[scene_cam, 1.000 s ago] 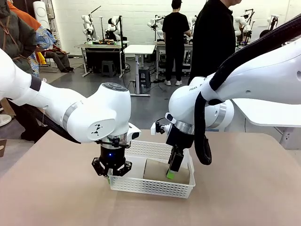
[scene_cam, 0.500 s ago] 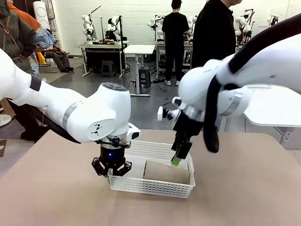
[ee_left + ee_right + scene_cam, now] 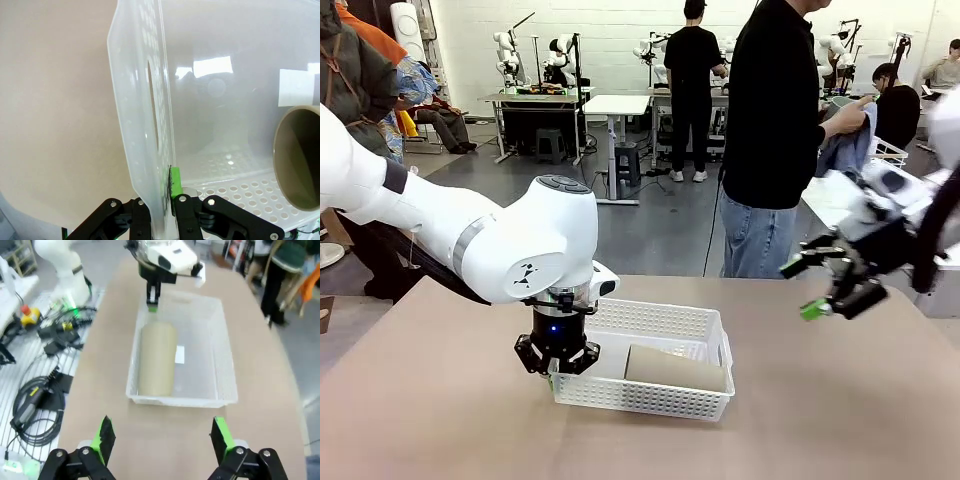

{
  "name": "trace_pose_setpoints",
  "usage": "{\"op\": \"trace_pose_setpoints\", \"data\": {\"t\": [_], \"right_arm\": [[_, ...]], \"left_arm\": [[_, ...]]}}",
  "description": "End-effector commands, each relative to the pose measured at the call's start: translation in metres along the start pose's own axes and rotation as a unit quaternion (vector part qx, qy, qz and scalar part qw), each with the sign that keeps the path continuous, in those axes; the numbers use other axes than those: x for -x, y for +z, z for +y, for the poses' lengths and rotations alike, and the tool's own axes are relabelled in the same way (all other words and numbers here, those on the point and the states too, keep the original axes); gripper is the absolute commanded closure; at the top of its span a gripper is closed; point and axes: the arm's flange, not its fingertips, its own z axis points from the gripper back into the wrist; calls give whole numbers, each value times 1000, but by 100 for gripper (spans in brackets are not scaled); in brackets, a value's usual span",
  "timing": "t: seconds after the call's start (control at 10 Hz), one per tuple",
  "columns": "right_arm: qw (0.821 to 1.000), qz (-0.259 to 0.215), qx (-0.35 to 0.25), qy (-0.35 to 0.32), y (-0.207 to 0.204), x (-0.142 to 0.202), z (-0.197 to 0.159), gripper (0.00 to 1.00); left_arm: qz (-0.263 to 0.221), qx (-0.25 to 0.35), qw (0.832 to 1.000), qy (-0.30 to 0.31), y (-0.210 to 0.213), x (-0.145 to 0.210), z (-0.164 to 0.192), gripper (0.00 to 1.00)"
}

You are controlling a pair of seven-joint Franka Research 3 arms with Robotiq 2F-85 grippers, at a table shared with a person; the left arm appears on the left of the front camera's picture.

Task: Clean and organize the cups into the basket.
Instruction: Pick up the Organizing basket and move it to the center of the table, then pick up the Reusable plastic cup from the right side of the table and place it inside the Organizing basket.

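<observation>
The left gripper (image 3: pixel 556 372) is clamped on the left end wall of the basket (image 3: pixel 660 318), its pads pinching the thin plastic just beside the handle cut-out. One tan cup (image 3: pixel 675 368) lies on its side inside the basket, along the near wall. Its open mouth faces that gripper but does not touch it. The right gripper (image 3: pixel 835 290) hangs in the air off to the right, jaws wide and holding nothing, well apart from both basket and cup. The basket sits on the table (image 3: pixel 440 420).
</observation>
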Motion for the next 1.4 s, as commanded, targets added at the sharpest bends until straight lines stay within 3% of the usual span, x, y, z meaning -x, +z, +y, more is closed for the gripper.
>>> {"op": "trace_pose_setpoints", "data": {"t": [0.0,0.2,0.4,1.3], "right_arm": [[993,-102,-25,-55,12,71,-12,0],[983,-165,-19,-82,22,125,-6,0],[973,-198,10,-117,36,157,7,0],[973,-189,2,-129,36,170,18,0]], "left_arm": [[-3,-2,1000,-4,1,2,1,100],[-3,-2,1000,-4,1,2,1,100],[-3,-2,1000,-4,1,2,1,100],[-3,-2,1000,-4,1,2,1,100]]}}
